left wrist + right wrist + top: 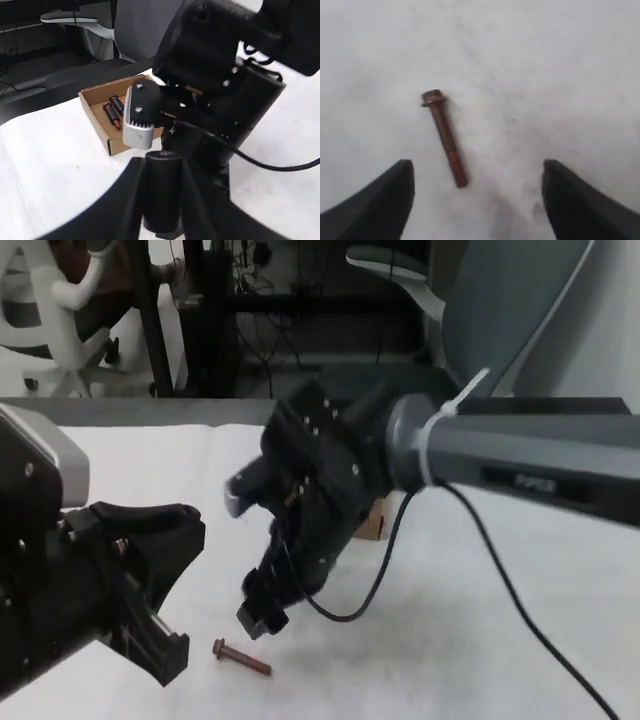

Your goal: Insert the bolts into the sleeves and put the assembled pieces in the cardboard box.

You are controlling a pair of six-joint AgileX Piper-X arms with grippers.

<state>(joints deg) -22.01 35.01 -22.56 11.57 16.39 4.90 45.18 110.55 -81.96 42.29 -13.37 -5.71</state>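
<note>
On the white counter (500, 640), seen from the high view, a copper-coloured bolt (240, 656) lies loose at the near side, well apart from the cardboard box (372, 522). Just a corner of the box shows, farther back, behind the right arm's wrist. The right gripper (265, 608) points down from the right and hangs just above and beyond the bolt without touching it. A black cable (380, 580) loops from its wrist down onto the counter. The left gripper (170, 585) sits at the near left, aimed toward the middle, with its tips close to the bolt's head end but apart from it.

In the left wrist view, the left gripper pinches a black sleeve (162, 192) between its two fingers (131, 200), and the sleeve stands up between them. Just beyond it is the right arm's wrist with a silver camera unit (140, 117). Farther off on the counter stands the open cardboard box, with two assembled pieces (114, 110) lying side by side on its floor near one wall. They have dark bodies and reddish ends.

In the right wrist view, the right gripper (477, 200) is spread wide, with its two dark fingers (375, 205) apart on either side. The bolt lies flat on the counter in the gap between them, its flanged head pointing away from the gripper and its threaded end nearest. Neither finger touches it.
</note>
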